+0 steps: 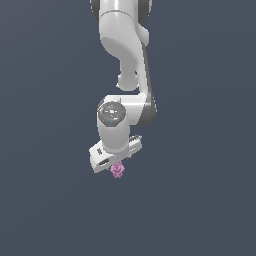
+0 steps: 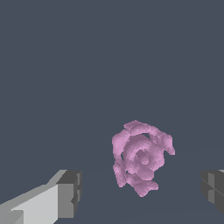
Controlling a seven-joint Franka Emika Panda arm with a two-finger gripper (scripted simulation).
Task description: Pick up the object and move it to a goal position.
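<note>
The white Panda arm [image 1: 125, 60] reaches down over the plain dark table [image 1: 45, 200], its gripper [image 1: 116, 159] just above the object [image 1: 118, 170]. In the wrist view the fingers [image 2: 65, 192] stand wide apart, holding nothing, with the pink knobbly object [image 2: 140, 157] between them, about midway. It looks light and rigid; its lumps suggest gripping across the round middle.

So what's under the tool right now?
A small pink lump sits below the open tool, between its fingers and untouched. Only plain dark ground shows around it; whatever is beneath the lump is hidden.
</note>
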